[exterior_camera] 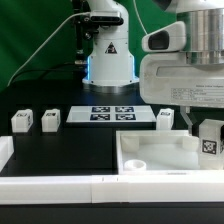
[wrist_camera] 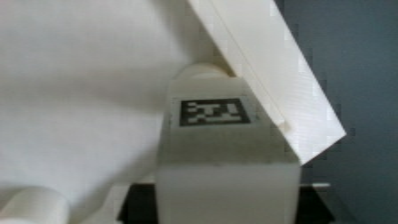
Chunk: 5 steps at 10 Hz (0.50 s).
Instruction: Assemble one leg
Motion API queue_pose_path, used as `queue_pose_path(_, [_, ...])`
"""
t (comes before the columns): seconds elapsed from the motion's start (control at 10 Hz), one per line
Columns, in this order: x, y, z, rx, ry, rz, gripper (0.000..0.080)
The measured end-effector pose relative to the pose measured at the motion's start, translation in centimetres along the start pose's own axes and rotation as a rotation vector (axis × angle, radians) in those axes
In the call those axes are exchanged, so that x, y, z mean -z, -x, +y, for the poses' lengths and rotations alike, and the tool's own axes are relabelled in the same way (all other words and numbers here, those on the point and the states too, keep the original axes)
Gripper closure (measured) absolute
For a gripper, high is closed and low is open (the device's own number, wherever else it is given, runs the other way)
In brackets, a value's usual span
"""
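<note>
My gripper is shut on a leg, a small white square post with a black-and-white tag. It holds the leg upright at the right corner of the large white panel. In the wrist view the leg fills the middle between the dark fingers, its tag facing the camera. Its far end touches the panel's raised rim, with the panel's flat face beside it. Three more legs lie on the black table: two on the exterior view's left and one behind the panel.
The marker board lies flat in front of the robot base. A white rail runs along the table's front edge and up its left side. A round socket shows in the panel's near left corner.
</note>
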State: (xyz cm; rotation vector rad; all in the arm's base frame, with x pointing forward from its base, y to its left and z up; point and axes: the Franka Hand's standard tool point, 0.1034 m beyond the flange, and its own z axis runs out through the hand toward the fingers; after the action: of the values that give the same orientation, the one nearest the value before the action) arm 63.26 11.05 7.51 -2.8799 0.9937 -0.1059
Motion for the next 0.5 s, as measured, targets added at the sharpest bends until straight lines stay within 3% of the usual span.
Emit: queue_pose_path(0.5, [0.01,-0.02,0.28,-0.513,-0.006,-0.016,0.0504])
